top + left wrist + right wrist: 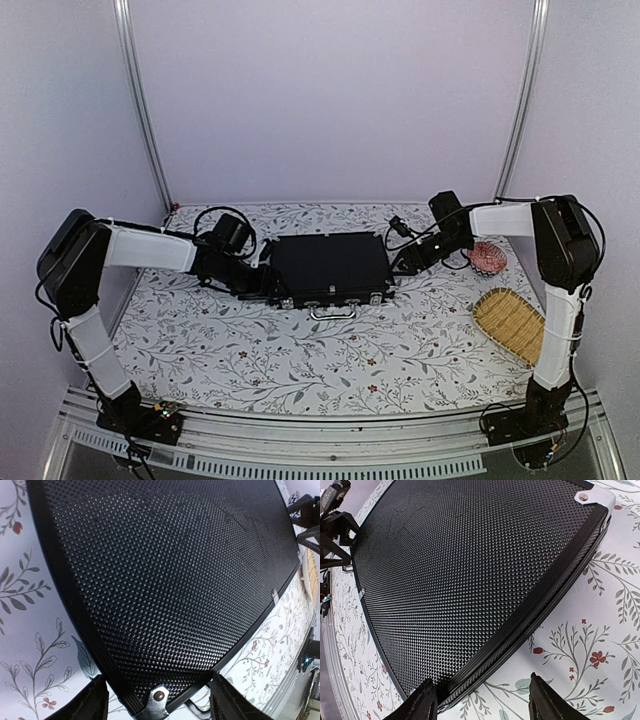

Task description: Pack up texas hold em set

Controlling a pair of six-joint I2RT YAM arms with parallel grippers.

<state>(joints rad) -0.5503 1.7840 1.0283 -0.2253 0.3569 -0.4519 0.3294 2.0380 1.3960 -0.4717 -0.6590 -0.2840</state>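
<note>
Lilac walls (330, 100) close round a floral surface (300, 360). Left of the shut black case (330, 265) (lying mid-surface), the left fingers (92, 700) gape astride its corner; the right fingers (547, 702) gape at its opposite edge, red dish (487, 257) beyond.

The closed case (331, 267) is hiding its inside. Ahead of the left end effector (159, 700) and the right end effector (482, 700) it is running past the picture edges, and the lower edge is cutting off both pairs of fingers (92, 705).
</note>
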